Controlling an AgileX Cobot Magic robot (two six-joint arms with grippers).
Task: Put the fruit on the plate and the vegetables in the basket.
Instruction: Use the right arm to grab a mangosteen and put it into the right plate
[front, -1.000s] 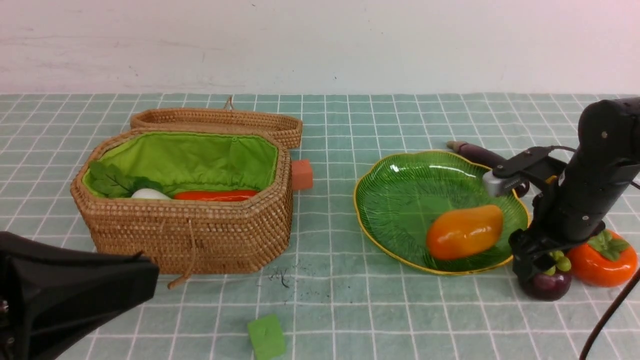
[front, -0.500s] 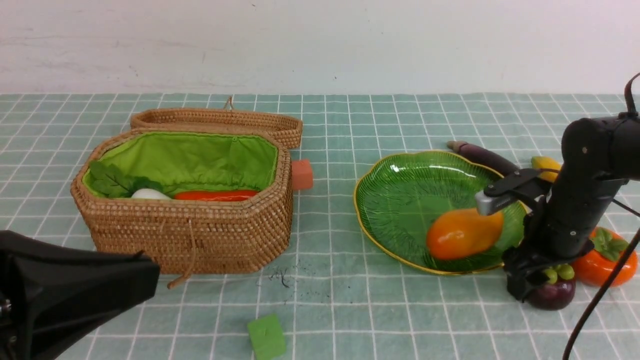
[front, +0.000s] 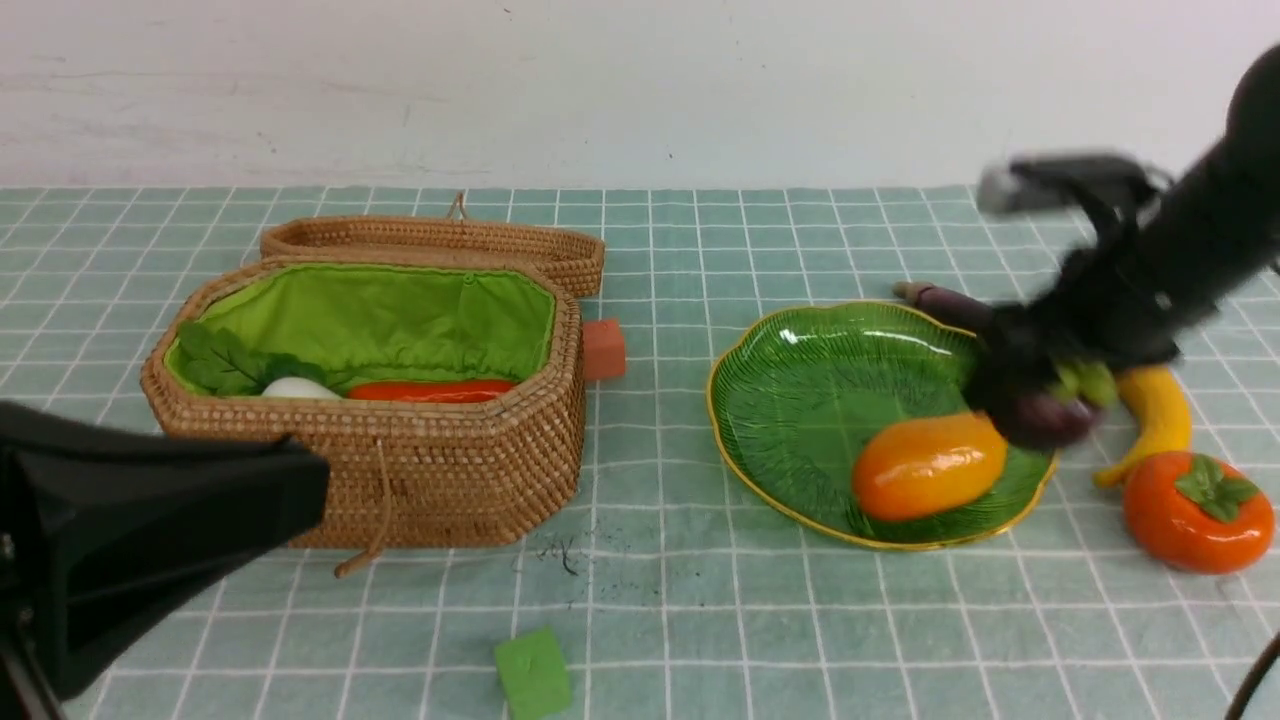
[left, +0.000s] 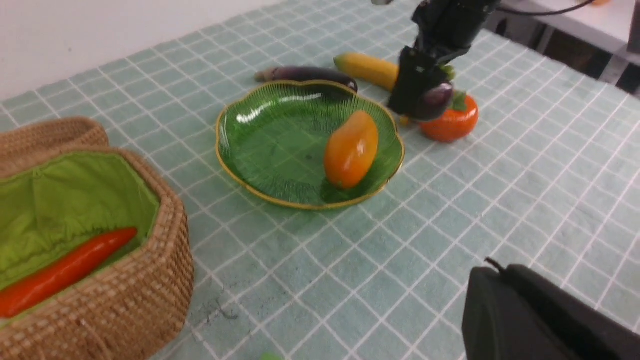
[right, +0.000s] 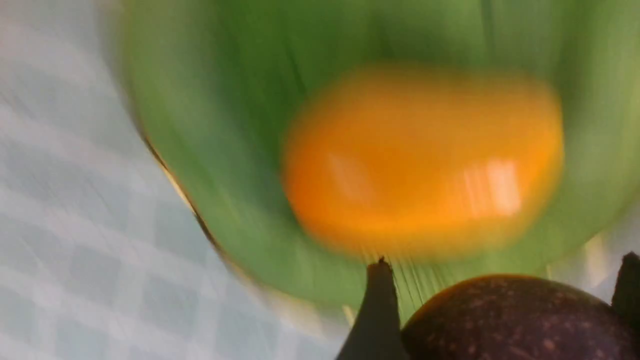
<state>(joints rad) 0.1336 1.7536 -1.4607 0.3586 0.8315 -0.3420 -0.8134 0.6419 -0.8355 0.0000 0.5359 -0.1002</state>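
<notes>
- Right end effector (front: 1040, 405) was seen clamped on the mangosteen (front: 1048, 420); dark fingers (right: 376, 312) were pressed to either side of it in the right wrist view.
- Mangosteen was held clear of the counter at the plate's (front: 820, 370) right rim. Whether it was over the rim or just outside could not be told.
- Bare plate floor lay to the robot's left of the end effector and a bit further away; mango (front: 928, 465) was just beside and below it, long axis roughly left-right, filling the near right part of the plate.
- Mangosteen is round, so no axis had to be matched; a drop left of or behind the mango was judged the safe spot.
- Right arm was far nearer; left end effector (front: 300, 490) was rising slightly well apart by the basket (front: 380, 470), jaws seen closed.
- Banana (front: 1155, 415) and persimmon (front: 1197, 510) lay on the counter right of the plate.
- Eggplant (front: 945, 300) behind the plate was partly hidden by the arm.
- Right arm was motion-blurred, and the right wrist view was smeared.
- Carrot (front: 430, 390) and radish (front: 298, 388) lay in the basket, half hidden by its wall.
</notes>
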